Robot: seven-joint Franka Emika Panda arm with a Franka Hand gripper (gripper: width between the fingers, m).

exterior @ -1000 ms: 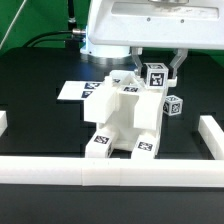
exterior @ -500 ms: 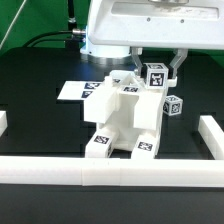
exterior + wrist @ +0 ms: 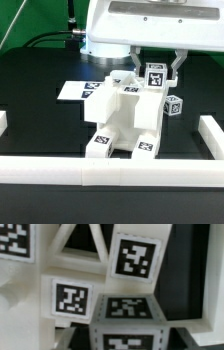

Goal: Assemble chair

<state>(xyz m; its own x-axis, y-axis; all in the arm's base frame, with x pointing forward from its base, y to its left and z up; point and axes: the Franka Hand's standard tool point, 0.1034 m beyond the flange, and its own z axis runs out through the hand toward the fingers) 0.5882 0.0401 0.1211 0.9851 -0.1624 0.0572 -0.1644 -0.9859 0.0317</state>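
The partly built white chair point(image 3: 122, 122) stands mid-table, a stack of chunky tagged blocks. My gripper point(image 3: 156, 76) hangs just behind its top, at the exterior view's right, shut on a white tagged post point(image 3: 155, 73). The dark fingers point(image 3: 178, 66) flank the post on both sides. In the wrist view the post point(image 3: 126, 314) fills the lower middle between the fingers point(image 3: 182, 336), with the chair's tagged faces point(image 3: 70, 298) close beside and beyond it. Another tagged chair part point(image 3: 173, 105) sits right of the chair.
The marker board point(image 3: 70, 90) lies flat at the back, on the exterior view's left. White border rails run along the front point(image 3: 110, 170), the right point(image 3: 211, 136) and the left point(image 3: 3, 122). A cable lies at the back left.
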